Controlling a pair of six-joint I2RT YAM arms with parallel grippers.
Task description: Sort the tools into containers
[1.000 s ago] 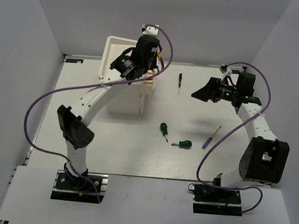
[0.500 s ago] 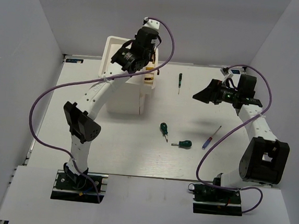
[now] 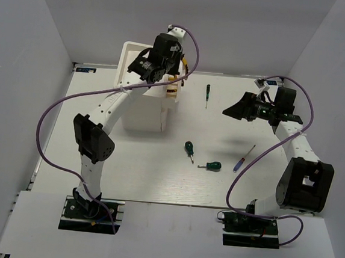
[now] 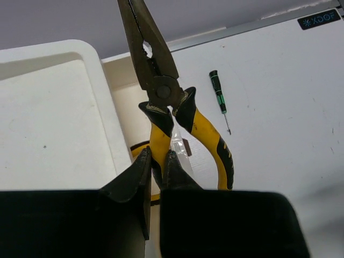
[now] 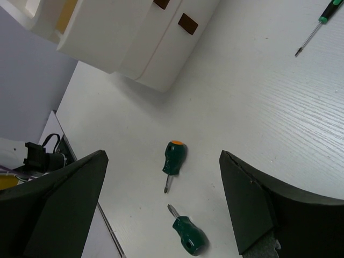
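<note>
Left gripper [image 4: 157, 171]: nearly closed, pinching one yellow handle of the pliers [image 4: 161, 88]. The other handle hangs free to the right.
Pliers, place: held above the open drawer [image 4: 126, 105] of the white cabinet [image 4: 54, 123], with the long dark nose pointing away from the wrist camera.
Left wrist view only: the grip itself. A yellow-and-black piece [image 4: 138, 147] lies in the drawer, seen in the top view too but here mostly hidden under the held pliers.
Right gripper [image 3: 237, 108]: spread wide with nothing between the fingers [image 5: 59, 207]. It hangs over the table [image 3: 126, 173], well apart from the cabinet.
Right wrist view only: two closed drawer fronts with dark knobs [image 5: 187, 23] on the cabinet's lower side.
Top view only: the purple-handled screwdriver [image 3: 242, 159], lying on the table near the right arm's forearm.
Slim dark screwdriver [image 3: 207, 94]: on the table just right of the open drawer, seen in all three views.
Green-handled screwdriver [image 3: 189, 149]: mid-table in front of the cabinet, with a second green-handled screwdriver [image 3: 212, 165] near it but apart. Both also lie between the right fingers in the right wrist view.
In the way: from above, the left wrist covers the cabinet's top and the grip on the pliers.
Surroundings: grey walls on three sides, and a purple cable [image 3: 50, 112] looping along each arm.
</note>
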